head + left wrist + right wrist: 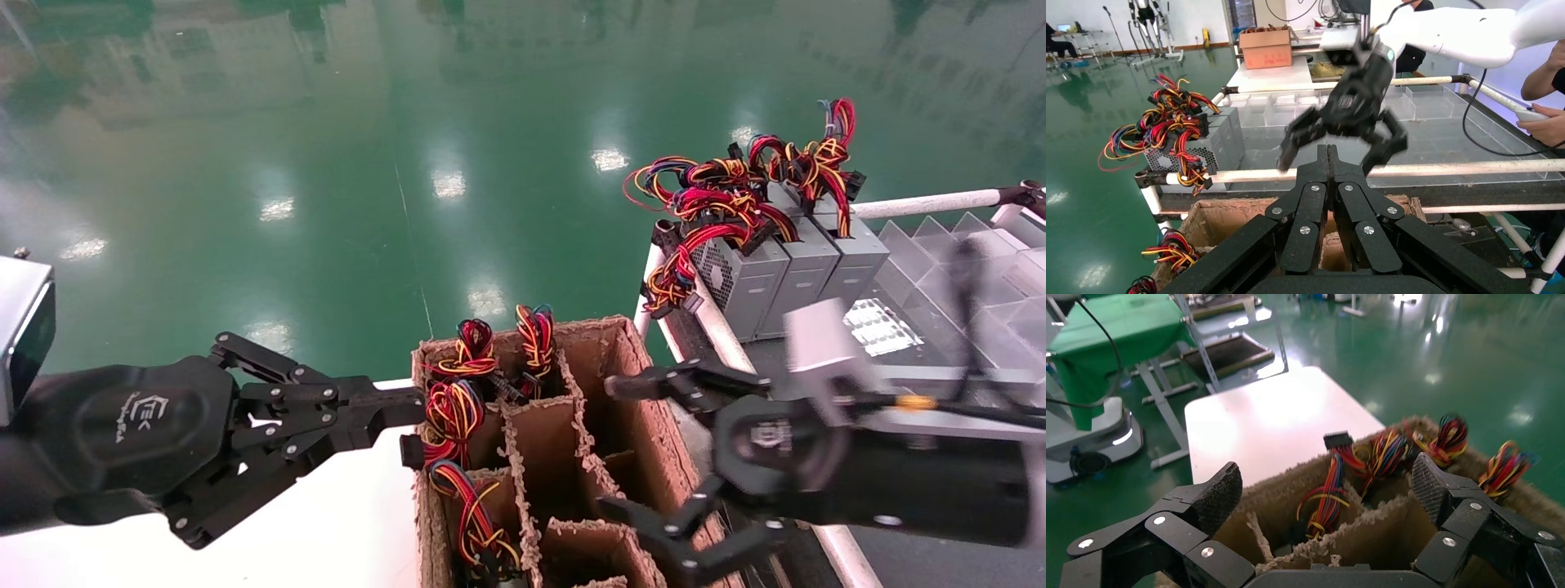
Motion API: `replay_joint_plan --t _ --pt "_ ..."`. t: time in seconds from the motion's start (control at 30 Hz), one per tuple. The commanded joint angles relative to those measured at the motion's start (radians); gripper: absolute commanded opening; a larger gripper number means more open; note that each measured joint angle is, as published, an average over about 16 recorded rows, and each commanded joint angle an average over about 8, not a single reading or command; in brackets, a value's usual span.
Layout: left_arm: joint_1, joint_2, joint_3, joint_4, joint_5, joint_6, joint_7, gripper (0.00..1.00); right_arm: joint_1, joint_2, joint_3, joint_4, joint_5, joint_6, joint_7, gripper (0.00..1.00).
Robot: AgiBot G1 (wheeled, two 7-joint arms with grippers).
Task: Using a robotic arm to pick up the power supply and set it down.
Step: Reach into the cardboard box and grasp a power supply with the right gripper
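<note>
Three grey power supply units (805,261) with red-yellow wire bundles stand side by side on the rack at the right rear; the left wrist view shows them too (1223,144). My right gripper (621,447) hovers open and empty over the right-hand cells of the brown cardboard divider box (654,425). In the right wrist view its open gripper (1326,489) spans the box (1364,539), with a wire bundle (1324,496) rising from a cell beyond. Only wire bundles (452,412) show in the box's left cells. My left gripper (413,406) is shut and empty at the box's left edge.
A white table (327,523) lies left of the box. Clear plastic trays (964,261) and a white rail (923,202) sit on the rack behind the right arm. A person's hand (1545,125) rests at the rack's far side. Green floor lies beyond.
</note>
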Motion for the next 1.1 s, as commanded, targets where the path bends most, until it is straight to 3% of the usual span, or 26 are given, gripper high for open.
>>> replay_joint_plan --t 0.03,0.27,0.3,0.63,0.67,0.9,0.93,1.1 --pt "0.0 0.0 0.0 0.0 0.0 0.0 0.0 0.08 0.02 -0.028 -0.024 -0.018 -0.034 0.004 0.011 1.0" --pt "0.0 0.0 0.0 0.0 0.0 0.0 0.0 0.95 0.085 -0.153 -0.105 -0.151 -0.123 -0.013 0.027 1.0" --pt "0.0 0.0 0.0 0.0 0.0 0.0 0.0 1.0 0.094 -0.172 -0.116 -0.173 -0.134 -0.016 0.028 1.0" --pt "0.0 0.0 0.0 0.0 0.0 0.0 0.0 1.0 0.149 -0.336 -0.197 -0.355 -0.235 -0.006 -0.014 1.0" --pt "0.0 0.0 0.0 0.0 0.0 0.0 0.0 1.0 0.154 -0.351 -0.203 -0.373 -0.243 -0.004 -0.018 0.91" --pt "0.0 0.0 0.0 0.0 0.0 0.0 0.0 1.0 0.187 -0.431 -0.224 -0.478 -0.268 -0.001 -0.063 0.04" --pt "0.0 0.0 0.0 0.0 0.0 0.0 0.0 1.0 0.19 -0.439 -0.225 -0.49 -0.269 -0.002 -0.069 0.0" --pt "0.0 0.0 0.0 0.0 0.0 0.0 0.0 1.0 0.207 -0.47 -0.231 -0.547 -0.276 -0.005 -0.097 0.0"
